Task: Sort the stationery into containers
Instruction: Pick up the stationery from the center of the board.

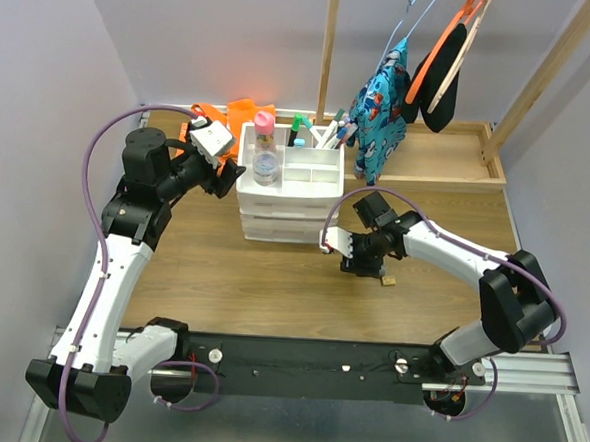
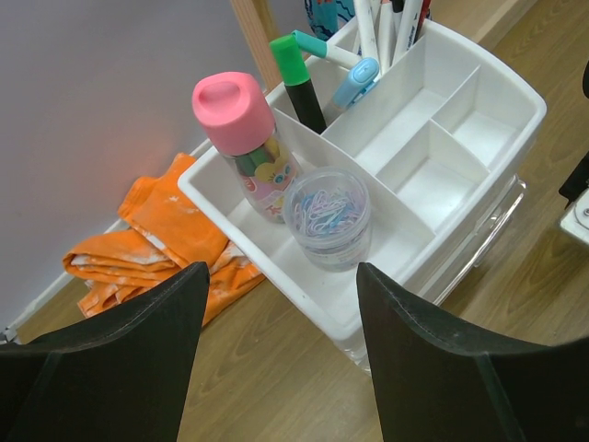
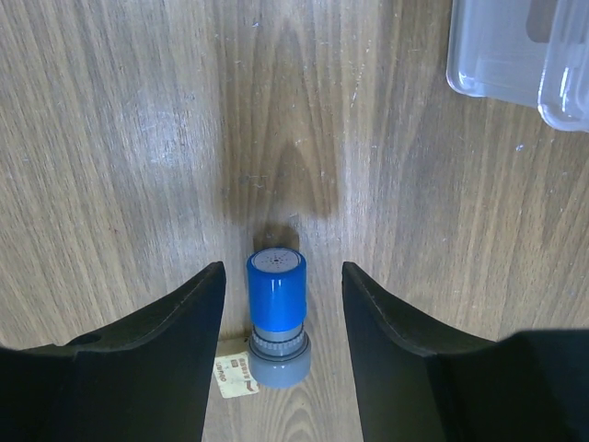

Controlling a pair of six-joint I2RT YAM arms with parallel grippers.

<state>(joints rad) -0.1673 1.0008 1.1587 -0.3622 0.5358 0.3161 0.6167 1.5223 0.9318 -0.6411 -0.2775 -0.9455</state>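
A stubby blue stationery piece (image 3: 275, 296) with a grey base lies on its side on the wooden table. It sits between the fingers of my right gripper (image 3: 282, 276), which is open around it with a gap on both sides. A small tan block (image 3: 235, 376) lies against its base and also shows from above (image 1: 387, 281). The white drawer unit (image 1: 275, 218) holds a pink-capped jar (image 2: 244, 138), a clear round jar (image 2: 329, 216) of paper clips, a green highlighter (image 2: 299, 78), a blue highlighter (image 2: 357, 81) and markers (image 2: 386, 28). My left gripper (image 2: 281, 276) hangs open and empty beside the unit's left end.
An orange cloth (image 2: 156, 239) lies crumpled behind the unit's left corner. A wooden frame tray (image 1: 449, 155) with upright posts stands at the back right, and clothes (image 1: 383, 96) hang over it. One corner of the unit (image 3: 515, 55) shows in the right wrist view.
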